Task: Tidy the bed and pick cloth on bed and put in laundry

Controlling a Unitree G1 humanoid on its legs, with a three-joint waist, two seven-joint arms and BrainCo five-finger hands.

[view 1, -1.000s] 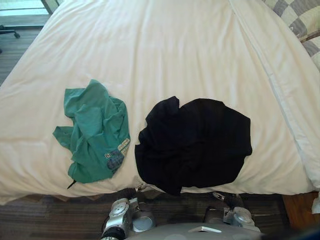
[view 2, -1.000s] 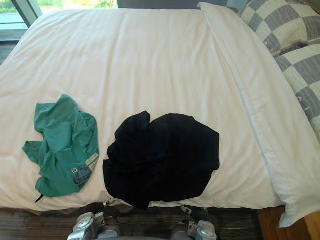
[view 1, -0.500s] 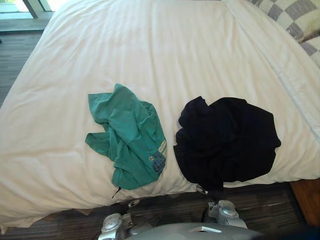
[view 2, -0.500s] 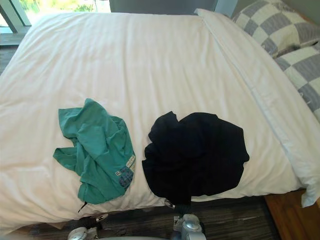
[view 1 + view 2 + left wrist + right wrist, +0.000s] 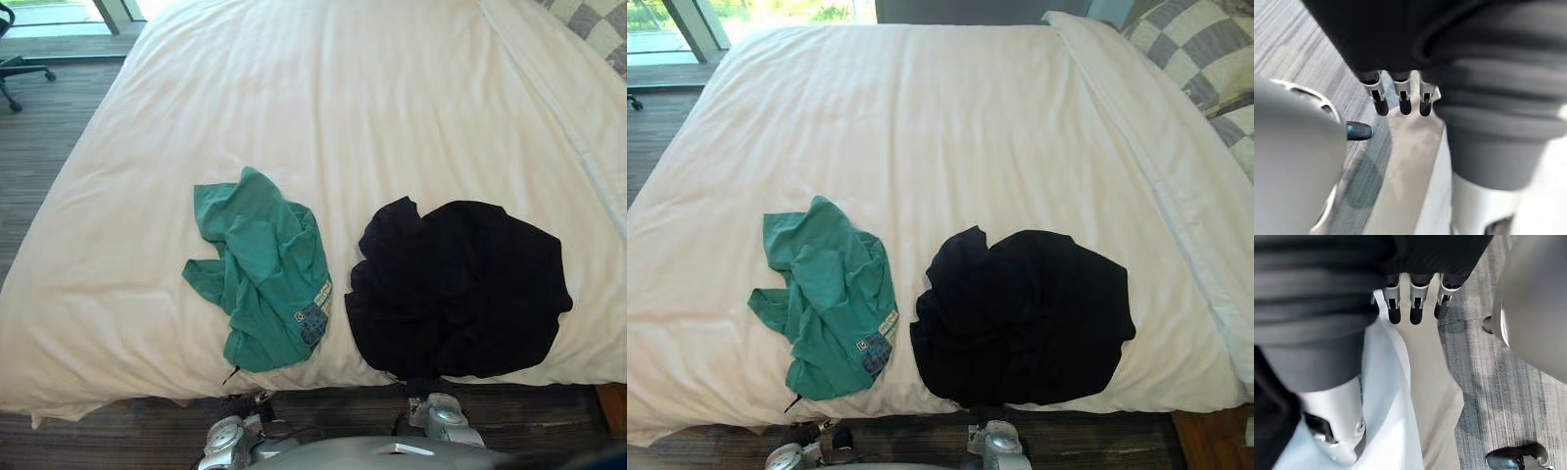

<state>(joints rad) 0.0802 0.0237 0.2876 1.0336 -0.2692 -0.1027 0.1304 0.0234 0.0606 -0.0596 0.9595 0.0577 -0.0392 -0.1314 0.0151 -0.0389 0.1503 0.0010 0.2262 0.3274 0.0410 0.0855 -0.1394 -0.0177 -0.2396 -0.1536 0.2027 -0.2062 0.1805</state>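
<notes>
Left hand [image 5: 1401, 94]: fingers straight, holding nothing.
Right hand [image 5: 1415, 301]: likewise straight and empty.
Green shirt [image 5: 266, 274]: crumpled near the bed's [image 5: 343, 88] near edge.
Black garment [image 5: 460, 289]: bunched just beside it.

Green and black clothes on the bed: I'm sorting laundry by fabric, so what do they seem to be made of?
Green garment: thin matte knit, probably cotton jersey. It crumples in soft folds and carries a small printed patch near one edge. Black garment: soft matte cloth, lying in a limp heap with no shine. Its fibre cannot be told.
</notes>
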